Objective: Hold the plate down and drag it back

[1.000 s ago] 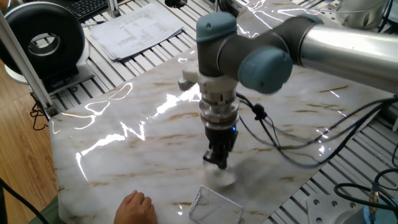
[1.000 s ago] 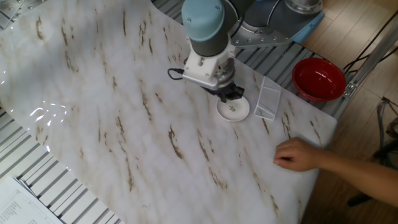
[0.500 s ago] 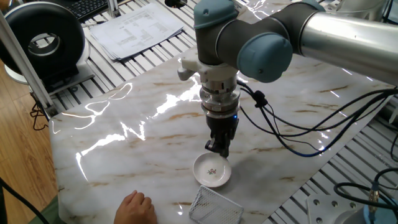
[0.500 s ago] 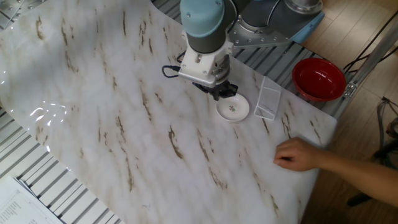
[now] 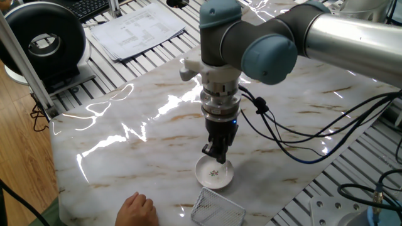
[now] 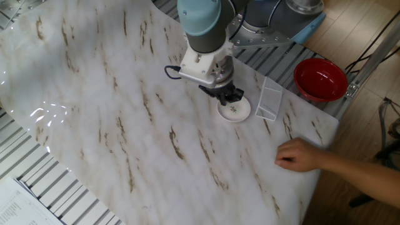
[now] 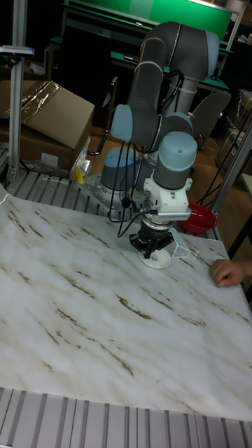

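Observation:
The plate (image 5: 214,175) is a small white saucer with a dark motif in its centre, lying on the marble table near its edge; it also shows in the other fixed view (image 6: 235,112) and the tall fixed view (image 7: 157,262). My gripper (image 5: 215,152) points down at a slight tilt with its fingers together, its tips over the plate's far rim. From the other side my gripper (image 6: 229,97) covers the plate's edge. Whether the tips touch the plate I cannot tell. Nothing is held between the fingers.
A silver wire-mesh basket (image 5: 217,210) (image 6: 270,100) lies right beside the plate. A person's hand (image 5: 138,210) (image 6: 300,155) rests on the table edge nearby. A red bowl (image 6: 320,79) stands off the table. Papers (image 5: 135,28) lie at the far corner.
One second ago the gripper stood low over the plate and hid part of it. It then rose and drew off to the plate's rim, and now hangs there slightly shifted. The plate has barely moved.

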